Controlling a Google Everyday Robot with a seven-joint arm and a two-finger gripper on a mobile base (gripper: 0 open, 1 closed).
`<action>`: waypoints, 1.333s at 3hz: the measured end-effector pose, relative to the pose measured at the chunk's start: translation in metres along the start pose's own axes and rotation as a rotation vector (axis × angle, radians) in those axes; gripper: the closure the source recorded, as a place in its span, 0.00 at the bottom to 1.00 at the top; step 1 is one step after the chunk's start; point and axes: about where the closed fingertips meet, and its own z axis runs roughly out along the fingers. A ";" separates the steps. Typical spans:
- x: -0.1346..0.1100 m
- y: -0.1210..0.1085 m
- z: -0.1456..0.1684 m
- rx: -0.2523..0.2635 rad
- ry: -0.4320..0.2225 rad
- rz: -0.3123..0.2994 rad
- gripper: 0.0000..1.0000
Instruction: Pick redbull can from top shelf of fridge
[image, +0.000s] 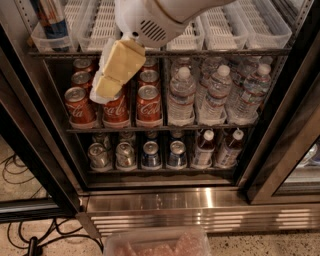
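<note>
Redbull can (51, 20) is noted upright in the clear tray (45, 45) at the top shelf's (165, 52) left end, gripper (106, 87) hung lower and rightward before the cola cans (148, 102), its grip state untellable; can may be toppled if the tray wall is clipped.

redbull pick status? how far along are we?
Done: the fridge door looks open and the arm is at it. In hand: the approach; the gripper hangs in front of the cola cans, below the top shelf. The redbull can stands untouched in the clear tray at that shelf's left end. Left: rise, reach it, grasp, pull out.
</note>
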 end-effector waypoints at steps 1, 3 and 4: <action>0.000 0.000 0.000 0.000 0.000 0.000 0.00; -0.026 0.003 0.043 0.033 -0.138 0.018 0.00; -0.038 -0.012 0.075 0.091 -0.228 0.067 0.00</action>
